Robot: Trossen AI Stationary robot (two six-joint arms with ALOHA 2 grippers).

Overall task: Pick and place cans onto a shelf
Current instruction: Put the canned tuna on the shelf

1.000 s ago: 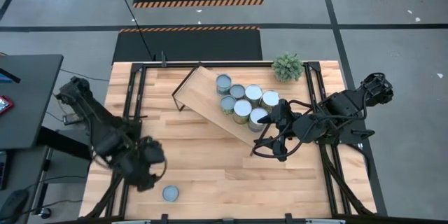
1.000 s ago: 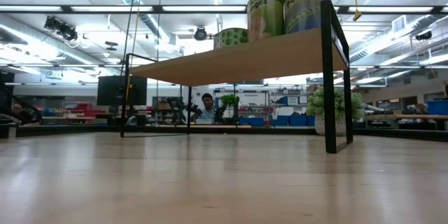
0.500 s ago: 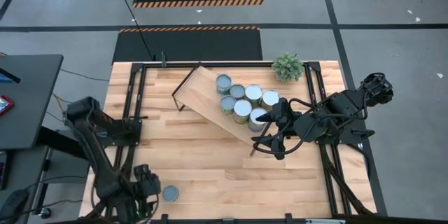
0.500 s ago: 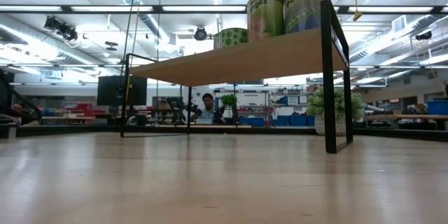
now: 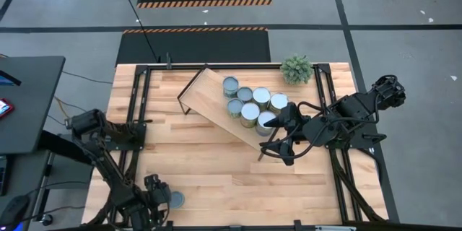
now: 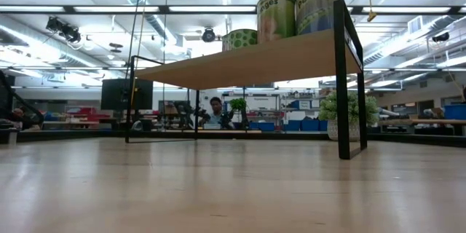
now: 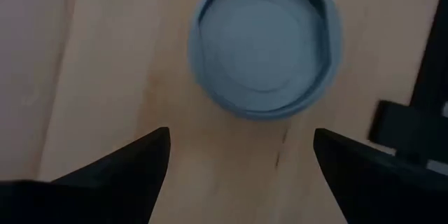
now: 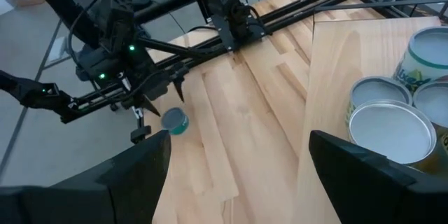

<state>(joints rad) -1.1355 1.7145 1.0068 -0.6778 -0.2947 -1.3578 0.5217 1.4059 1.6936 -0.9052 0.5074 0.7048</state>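
Observation:
One can (image 5: 176, 199) with a pale blue-grey top (image 7: 264, 42) stands upright on the tabletop near the near left corner. My left gripper (image 5: 159, 193) hangs just above and beside it, pointing steeply down, open; its fingers (image 7: 122, 175) have not reached the can's sides. The right wrist view also shows this can (image 8: 175, 121) and the left gripper (image 8: 155, 105). The shelf (image 5: 209, 97) lies slantwise across the middle of the table, with several cans (image 5: 250, 110) standing on its right half. My right gripper (image 5: 273, 151) waits open over the shelf's near right end.
A small green plant (image 5: 296, 68) stands at the far right. Black frame rails (image 5: 137, 115) run along the table's left and right sides. From table height the shelf's black leg (image 6: 341, 80) and the cans on top (image 6: 277, 16) show. Bare wood (image 5: 231, 173) lies between can and shelf.
My left gripper has swung toward the table's near edge and sunk down close to the lone can, staying open. The can, the shelf and my right gripper have kept their places.

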